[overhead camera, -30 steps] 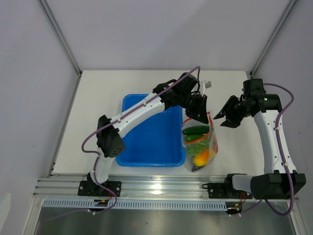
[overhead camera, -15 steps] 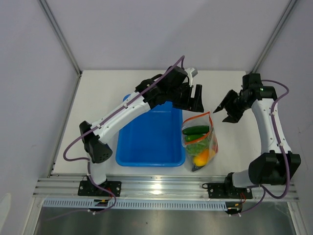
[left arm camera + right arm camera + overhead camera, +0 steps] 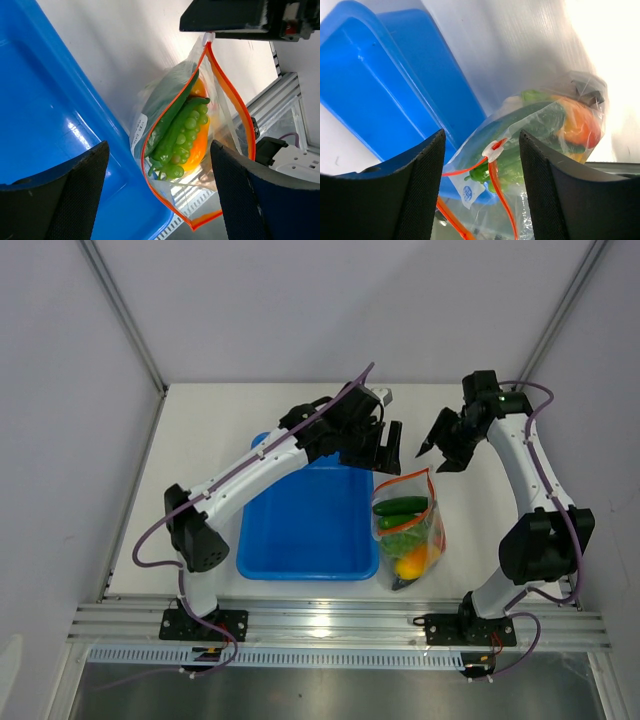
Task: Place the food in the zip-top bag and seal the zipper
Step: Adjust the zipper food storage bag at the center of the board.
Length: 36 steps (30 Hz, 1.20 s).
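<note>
Nearest me, the zip-top bag [image 3: 421, 558] lies on the counter [image 3: 210, 440], just right of the blue tray [image 3: 300, 525]. The food [image 3: 401, 507] sits inside it: green pieces and an orange-yellow fruit. The zipper [image 3: 404, 476] gapes unsealed at the bag's far end. Just beyond that mouth, my left pincer [image 3: 386, 452] and right pincer [image 3: 432, 456] both hover spread and empty, clear of the bag.

We record the zip-top bag [image 3: 436, 531] as thin clear plastic film, glossy and creased; its zipper [image 3: 235, 96] is an orange-red plastic strip. The food [image 3: 410, 560] inside looks smooth and shiny, and 1 green piece [image 3: 189, 127] is knobbly. The blue tray [image 3: 300, 530] is smooth, glossy plastic. On the left gripper [image 3: 157, 160] the fingers [image 3: 75, 195] are black, matt and finely grained. The table [image 3: 220, 430] is white and matt. The front rail [image 3: 330, 620] is bright grooved metal.
</note>
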Available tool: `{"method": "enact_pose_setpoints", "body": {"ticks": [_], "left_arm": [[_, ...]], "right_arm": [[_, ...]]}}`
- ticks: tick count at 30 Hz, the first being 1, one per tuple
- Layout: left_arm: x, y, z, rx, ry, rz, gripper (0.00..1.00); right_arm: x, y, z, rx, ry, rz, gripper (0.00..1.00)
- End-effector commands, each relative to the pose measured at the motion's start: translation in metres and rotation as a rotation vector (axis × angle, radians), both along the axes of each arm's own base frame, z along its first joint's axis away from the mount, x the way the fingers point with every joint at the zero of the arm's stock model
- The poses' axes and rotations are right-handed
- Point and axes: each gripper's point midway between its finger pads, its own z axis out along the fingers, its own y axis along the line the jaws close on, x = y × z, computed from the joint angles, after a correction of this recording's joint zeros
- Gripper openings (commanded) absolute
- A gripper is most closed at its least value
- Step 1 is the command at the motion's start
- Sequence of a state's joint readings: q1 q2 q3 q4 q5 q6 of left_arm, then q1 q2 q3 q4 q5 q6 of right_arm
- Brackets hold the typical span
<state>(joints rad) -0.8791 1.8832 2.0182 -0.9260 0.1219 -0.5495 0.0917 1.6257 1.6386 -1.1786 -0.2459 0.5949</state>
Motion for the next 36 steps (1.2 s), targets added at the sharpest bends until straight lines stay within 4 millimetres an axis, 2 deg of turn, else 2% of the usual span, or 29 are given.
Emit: {"method": "enact_pose_setpoints", "body": {"ticks": [1,5,15,18,19,21,22,25,30,36], "left_arm": [[0.002,0.009,0.037,-0.056,-0.091,-0.001,0.83],[0.005,0.012,0.037,-0.056,-0.092,-0.006,0.83],[0.008,0.0,0.044,-0.09,-0.112,-0.115,0.83],[0.004,-0.008,0.047,-0.11,-0.117,-0.177,0.83],[0.002,-0.011,0.05,-0.124,-0.126,-0.208,0.83],[0.002,-0.013,0.049,-0.127,-0.126,-0.224,0.82],[0.001,-0.014,0.05,-0.131,-0.134,-0.238,0.83],[0.002,-0.015,0.047,-0.122,-0.145,-0.258,0.83],[0.005,-0.019,0.054,-0.118,-0.195,-0.285,0.83],[-0.011,-0.037,0.065,-0.153,-0.259,-0.388,0.85]], "right_arm": [[0.0,0.001,0.009,-0.041,-0.021,-0.001,0.62],[-0.007,0.004,0.004,-0.043,0.002,0.002,0.54],[-0.022,0.016,-0.004,-0.062,0.051,0.046,0.49],[-0.023,0.017,-0.008,-0.062,0.064,0.051,0.38],[-0.023,0.018,-0.008,-0.061,0.066,0.051,0.3],[-0.022,0.018,-0.007,-0.06,0.06,0.049,0.25],[-0.023,0.017,-0.007,-0.062,0.061,0.047,0.16],[-0.023,0.014,-0.003,-0.077,0.047,0.037,0.0],[-0.025,0.005,0.007,-0.112,0.01,0.012,0.0],[-0.034,-0.01,0.027,-0.121,-0.05,-0.054,0.0]]}}
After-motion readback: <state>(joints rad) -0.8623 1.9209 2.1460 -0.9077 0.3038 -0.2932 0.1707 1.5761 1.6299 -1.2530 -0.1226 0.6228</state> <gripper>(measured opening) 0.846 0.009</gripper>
